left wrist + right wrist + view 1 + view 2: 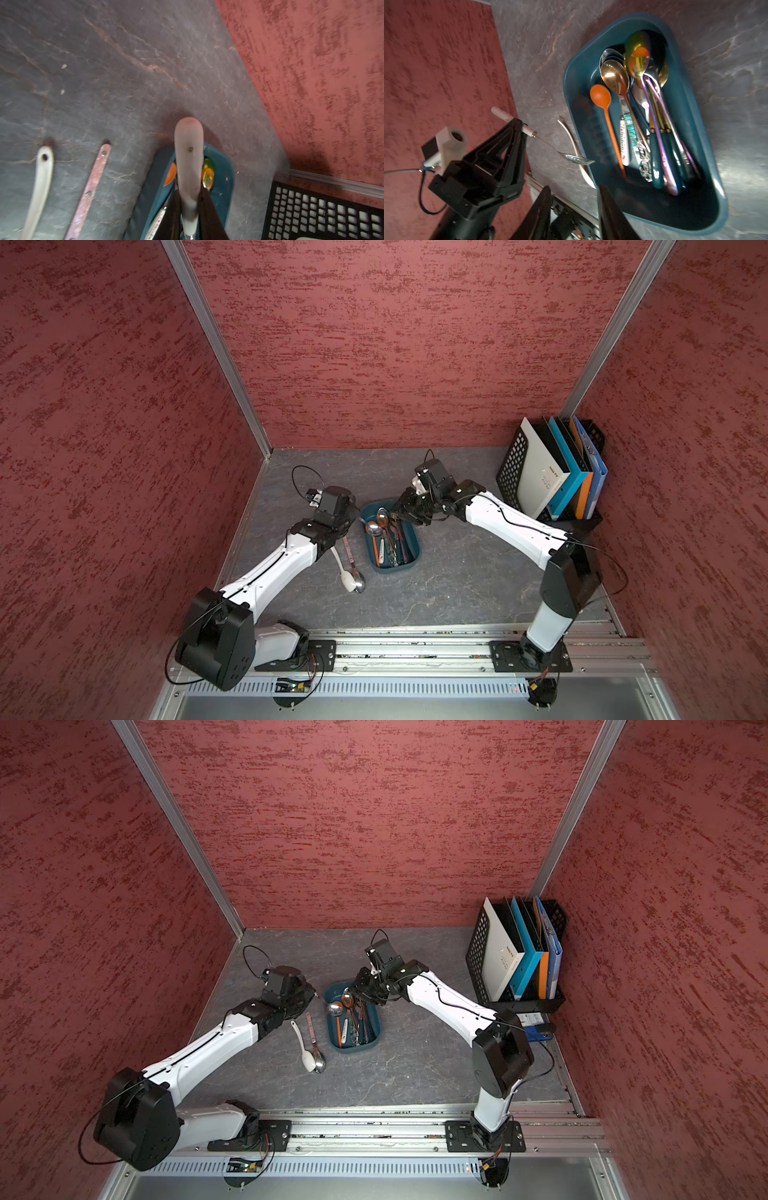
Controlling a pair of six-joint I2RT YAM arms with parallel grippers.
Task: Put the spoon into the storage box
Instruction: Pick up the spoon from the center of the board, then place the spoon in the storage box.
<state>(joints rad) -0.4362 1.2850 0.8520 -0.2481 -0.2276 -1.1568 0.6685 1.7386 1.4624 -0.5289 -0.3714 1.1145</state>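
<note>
Left fingers point(517, 128) pinch the spoon point(576, 159) by its white handle. Its bowl is just over the box point(577, 104) rim, its axis across the box's length. Right fingers point(608, 212) hang apart, empty, over the box's far end.

Three walls point(395, 344) clad in a red, mottled textured covering are recorded across the upper frame in both top views. Aluminium corner profiles point(219, 348) are fitted at the joints. The floor point(457, 572), grey with slate-like veining, is seen at lower centre. A black mesh file rack point(509, 472) holding folders point(567, 485) is placed at right. An aluminium rail point(415, 645) is mounted along the lower edge.
</note>
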